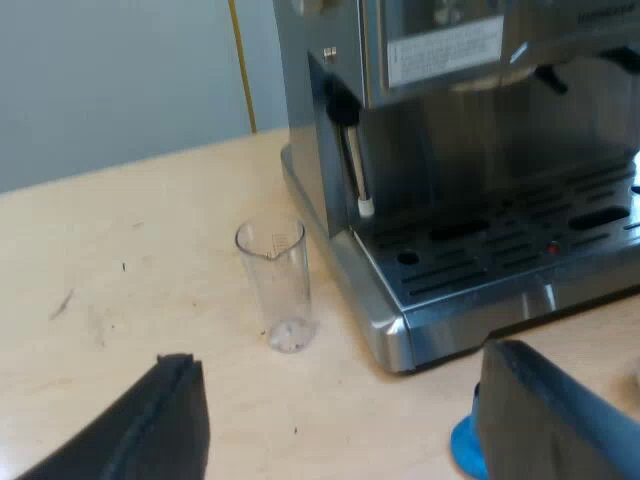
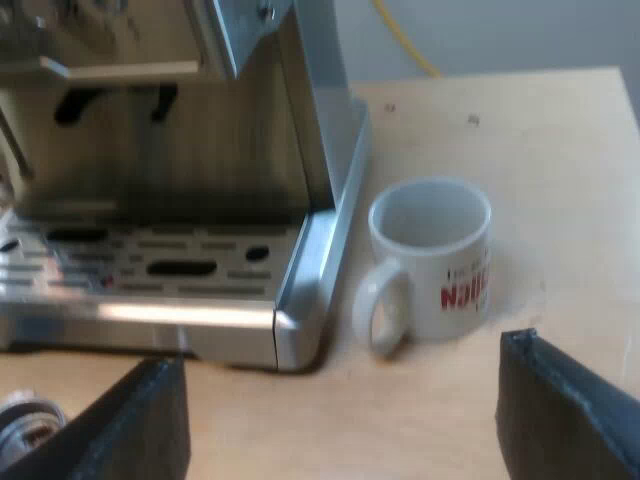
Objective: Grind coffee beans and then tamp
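Note:
The espresso machine stands on a wooden table, its slotted drip tray facing me. A clear, empty measuring glass stands upright on the table beside the machine's corner. My left gripper is open, low over the table in front of the glass, nothing between its fingers. A bit of a blue tamper peeks out by one left finger. My right gripper is open over the table before the machine's other corner. A round metal piece lies by one right finger.
A white mug with red lettering stands upright and empty beside the machine, handle toward the right gripper. A thin steam wand hangs at the machine's side above the tray. Bare wooden tabletop stretches beyond the glass.

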